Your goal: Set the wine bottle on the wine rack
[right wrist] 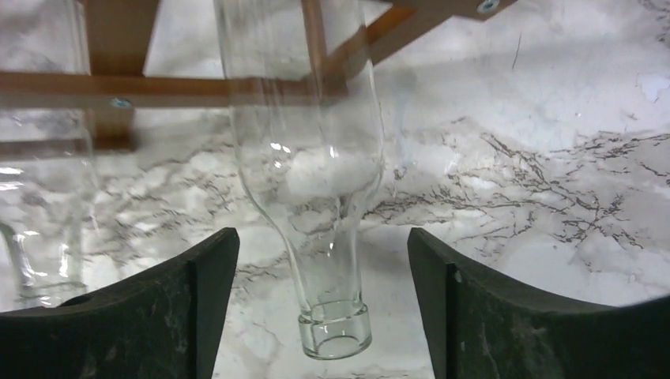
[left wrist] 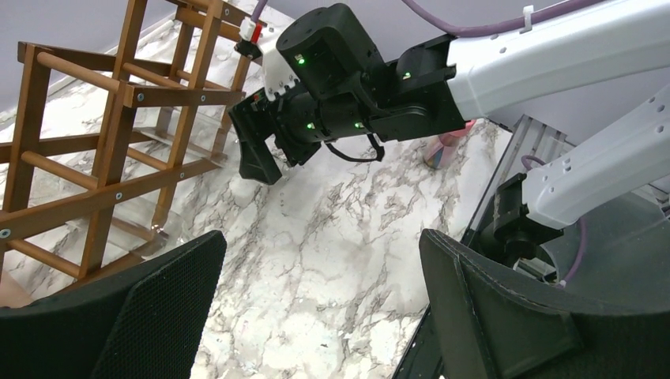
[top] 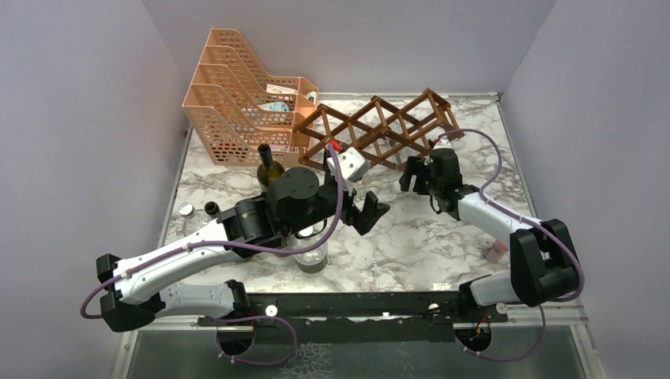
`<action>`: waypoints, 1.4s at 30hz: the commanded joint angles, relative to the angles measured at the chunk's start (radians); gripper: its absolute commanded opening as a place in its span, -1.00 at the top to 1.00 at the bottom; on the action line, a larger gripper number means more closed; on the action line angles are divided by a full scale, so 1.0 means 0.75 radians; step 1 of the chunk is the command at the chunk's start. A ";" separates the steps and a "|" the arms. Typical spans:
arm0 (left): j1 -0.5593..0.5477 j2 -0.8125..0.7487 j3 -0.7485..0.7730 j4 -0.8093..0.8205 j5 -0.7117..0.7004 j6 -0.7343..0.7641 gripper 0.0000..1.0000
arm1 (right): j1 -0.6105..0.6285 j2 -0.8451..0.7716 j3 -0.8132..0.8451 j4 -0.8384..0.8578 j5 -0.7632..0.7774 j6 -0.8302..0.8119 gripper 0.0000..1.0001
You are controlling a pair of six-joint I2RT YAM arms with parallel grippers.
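Here the right arm reaches forward, low over the white marble-patterned table [top: 411, 245], with the right gripper [top: 416, 180] at the front of the reddish-brown wooden lattice wine rack [top: 379, 130]. Its black fingers [right wrist: 158, 316] stand wide, touching nothing, either side of the neck of the clear glass wine bottle [right wrist: 316, 174], which lies in the rack with its mouth outward. The left gripper [top: 374, 212] hovers nearby, spread wide and empty.

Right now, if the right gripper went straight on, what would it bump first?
Probably the clear wine bottle, its neck poking from the wine rack between the open jaws of the right gripper.
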State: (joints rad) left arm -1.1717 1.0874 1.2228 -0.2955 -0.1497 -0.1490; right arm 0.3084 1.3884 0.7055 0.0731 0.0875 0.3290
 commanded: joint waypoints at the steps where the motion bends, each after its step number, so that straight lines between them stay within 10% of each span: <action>1: 0.001 -0.020 0.012 -0.007 -0.013 0.017 -0.98 | 0.004 0.061 0.049 -0.114 -0.060 -0.040 -0.53; 8: 0.000 -0.027 0.012 -0.010 -0.016 0.016 -0.98 | 0.004 0.165 0.132 -0.084 -0.075 -0.065 0.12; 13: 0.002 -0.029 0.016 -0.015 -0.024 0.016 -0.98 | 0.003 0.202 0.165 -0.013 -0.091 -0.091 0.25; 21: 0.000 -0.030 0.021 -0.017 -0.033 0.015 -0.98 | 0.004 0.293 0.262 -0.039 -0.082 -0.116 0.23; 30: 0.000 -0.036 0.026 -0.018 -0.065 0.024 -0.98 | 0.004 0.214 0.233 -0.100 0.026 -0.076 -0.34; 37: 0.001 -0.060 0.036 -0.017 -0.128 0.063 -0.98 | 0.004 -0.020 0.192 -0.262 0.075 -0.042 -0.42; 42: 0.003 -0.102 0.055 -0.017 -0.232 0.117 -0.98 | 0.005 -0.152 0.224 -0.452 -0.219 -0.058 -0.36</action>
State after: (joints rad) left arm -1.1717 1.0557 1.2228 -0.3176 -0.2321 -0.1078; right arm 0.3122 1.3346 0.8570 -0.1165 0.0826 0.2874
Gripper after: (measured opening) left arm 0.987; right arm 0.700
